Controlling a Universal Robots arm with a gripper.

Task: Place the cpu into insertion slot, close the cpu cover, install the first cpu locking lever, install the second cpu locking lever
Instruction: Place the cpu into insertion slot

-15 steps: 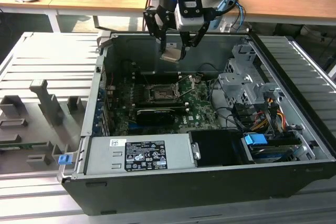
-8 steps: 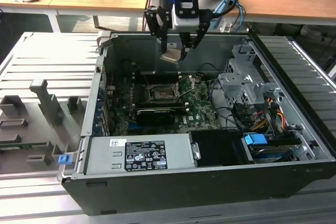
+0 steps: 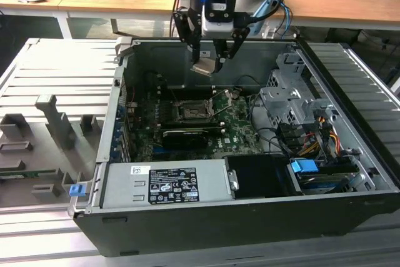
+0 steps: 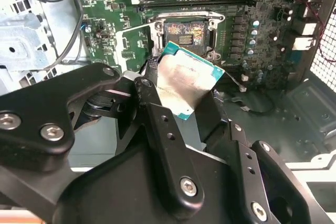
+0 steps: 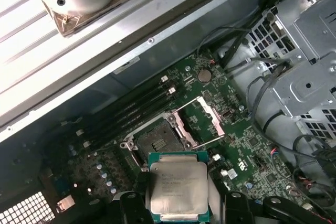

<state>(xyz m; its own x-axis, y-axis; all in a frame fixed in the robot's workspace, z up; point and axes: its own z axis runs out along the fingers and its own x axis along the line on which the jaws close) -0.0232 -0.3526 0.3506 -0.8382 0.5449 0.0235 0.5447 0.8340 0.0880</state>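
Well above the motherboard (image 5: 252, 150), the gripper (image 3: 209, 60) was clenched on the cpu (image 5: 177, 184) by opposite edges, the insertion slot (image 5: 157, 141) lay bare below with the cpu cover (image 5: 213, 119) swung up; judged the cpu needed levelling and squaring to the slot's rim, descent slow and straight

Bright room, shadowed case (image 3: 262, 60).
I see white glare washing the cpu (image 4: 184, 82) face in the second wrist view.

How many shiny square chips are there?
1. The cpu is pinched in the hand, up in the air, not yet in the insertion slot. Others might hide deeper inside the computer case.
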